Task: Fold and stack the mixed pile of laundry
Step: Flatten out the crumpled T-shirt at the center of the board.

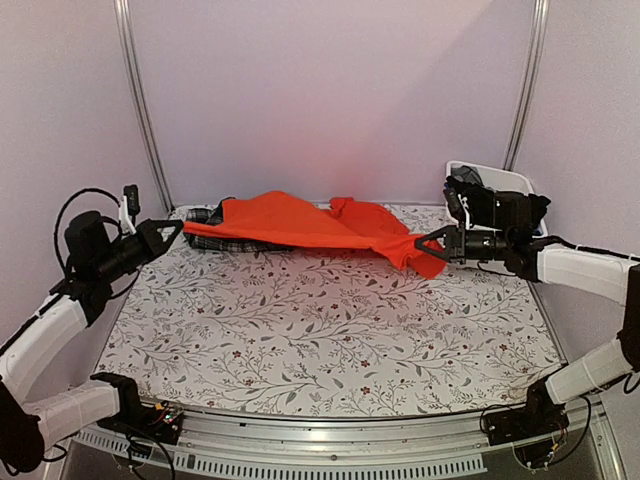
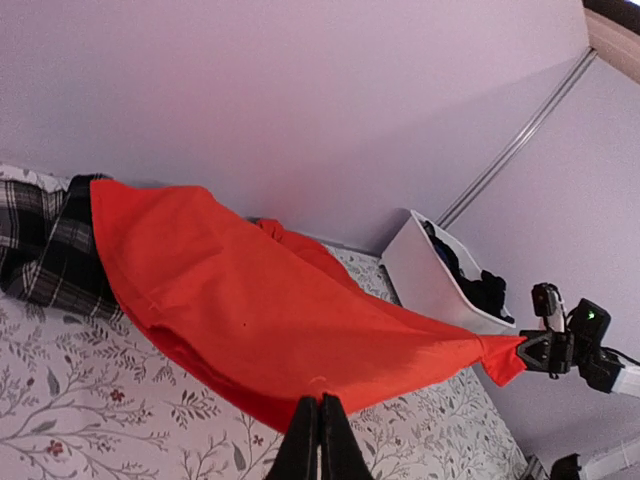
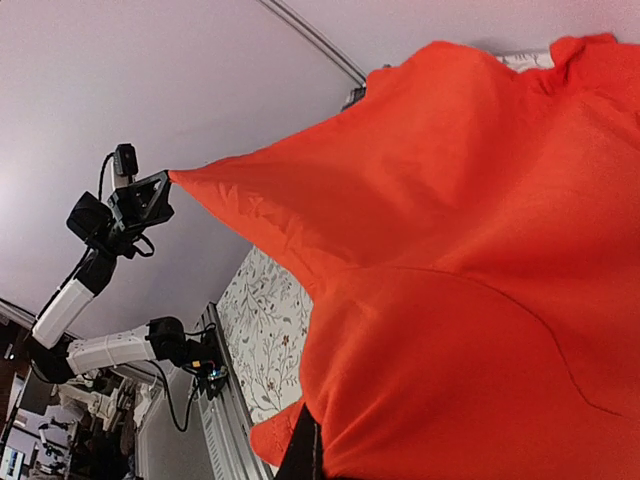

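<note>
Lengthwise, orange-red garment [image 1: 300, 222] runs left-right, tapered end pinched in right claw [image 1: 422, 242].

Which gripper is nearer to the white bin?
Right. The right gripper is just beside the bin at the table's far right corner. The left gripper is across the table at its left edge. Each is shut on the orange garment.

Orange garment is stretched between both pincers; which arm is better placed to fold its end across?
Right, probably: the right pincer holds a corner of the orange garment over bare tablecloth; the end held by the left pincer overlies the plaid garment, which might drag.
</note>
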You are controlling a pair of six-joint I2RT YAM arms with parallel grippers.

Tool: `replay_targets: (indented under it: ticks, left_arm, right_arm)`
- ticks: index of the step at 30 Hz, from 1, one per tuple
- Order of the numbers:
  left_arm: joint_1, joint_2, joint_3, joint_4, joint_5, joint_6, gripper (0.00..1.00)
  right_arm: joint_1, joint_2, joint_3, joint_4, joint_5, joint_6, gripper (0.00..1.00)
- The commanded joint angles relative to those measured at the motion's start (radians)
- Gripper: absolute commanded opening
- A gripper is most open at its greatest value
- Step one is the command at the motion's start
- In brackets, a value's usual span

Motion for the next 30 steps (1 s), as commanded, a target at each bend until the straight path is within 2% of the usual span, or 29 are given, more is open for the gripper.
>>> replay_targets:
  ticks: [1,4,9,16,24,30]
  left_arm:
    - [-0.037,-0.129,-0.235,-0.091,-0.057,-0.108,0.0]
    - [-0.066,-0.265,-0.347,-0.164,-0.113,-0.157,0.0]
    - [-0.096,-0.419,-0.391,-0.357,-0.2,-0.225,0.0]
    - [-0.197,-0.432,-0.361,-0.551,-0.288,-0.326,0.0]
    - [-0.368,-0.496,-0.297,-0.831,-0.483,-0.523,0.0]
    - [-0.394,-0.455,-0.28,-0.877,-0.502,-0.543,0.0]
  right_arm:
    - [0.031,-0.05,-0.204,0.021,0.052,0.003,0.0]
    - [0.038,-0.086,-0.31,0.044,0.066,0.033,0.0]
    - [0.044,-0.155,-0.425,0.011,0.094,0.065,0.0]
    - [0.074,-0.292,-0.492,-0.125,0.137,0.089,0.02]
    - [0.11,-0.422,-0.577,-0.23,0.182,0.154,0.03]
    - [0.203,-0.43,-0.595,-0.271,0.235,0.191,0.03]
